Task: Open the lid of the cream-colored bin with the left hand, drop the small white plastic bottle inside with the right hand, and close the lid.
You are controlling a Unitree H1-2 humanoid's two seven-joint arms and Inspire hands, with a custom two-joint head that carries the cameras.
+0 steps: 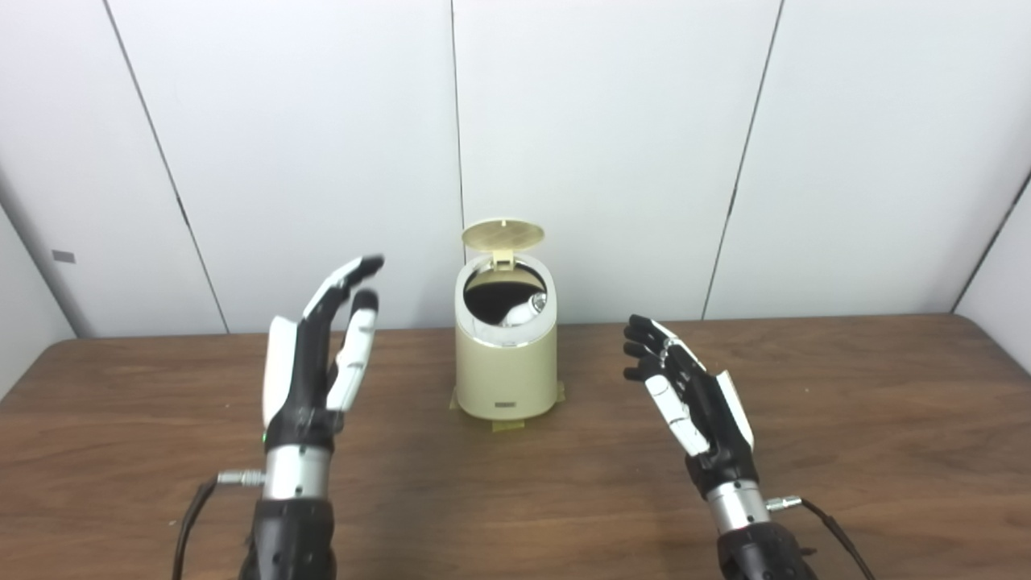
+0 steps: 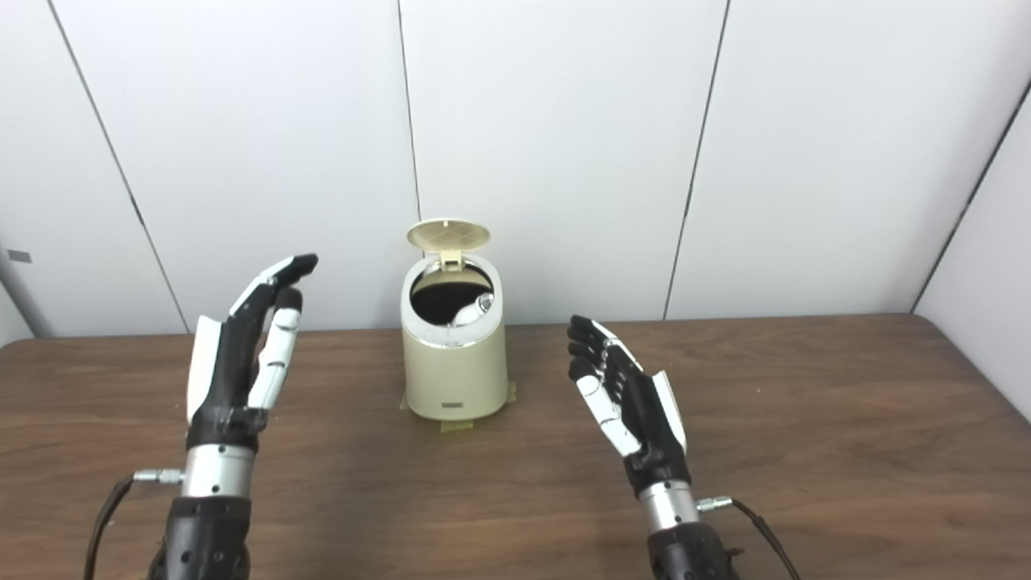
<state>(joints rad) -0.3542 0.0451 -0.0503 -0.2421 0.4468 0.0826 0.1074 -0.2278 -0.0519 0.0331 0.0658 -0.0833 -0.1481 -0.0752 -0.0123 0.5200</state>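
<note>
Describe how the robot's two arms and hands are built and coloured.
Both match: the left robot hand and right robot hand are black with white panels on the fingers and back. Each has a silver metal wrist cuff with a plug and black cable, above a black forearm.

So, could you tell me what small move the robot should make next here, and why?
Probably bring the left robot hand over to the raised round lid and press it down. The small white plastic bottle already lies inside the cream-colored cylindrical bin, the lid stands upright on its hinge, and both hands are open, apart from the bin, the right robot hand holding nothing.
</note>
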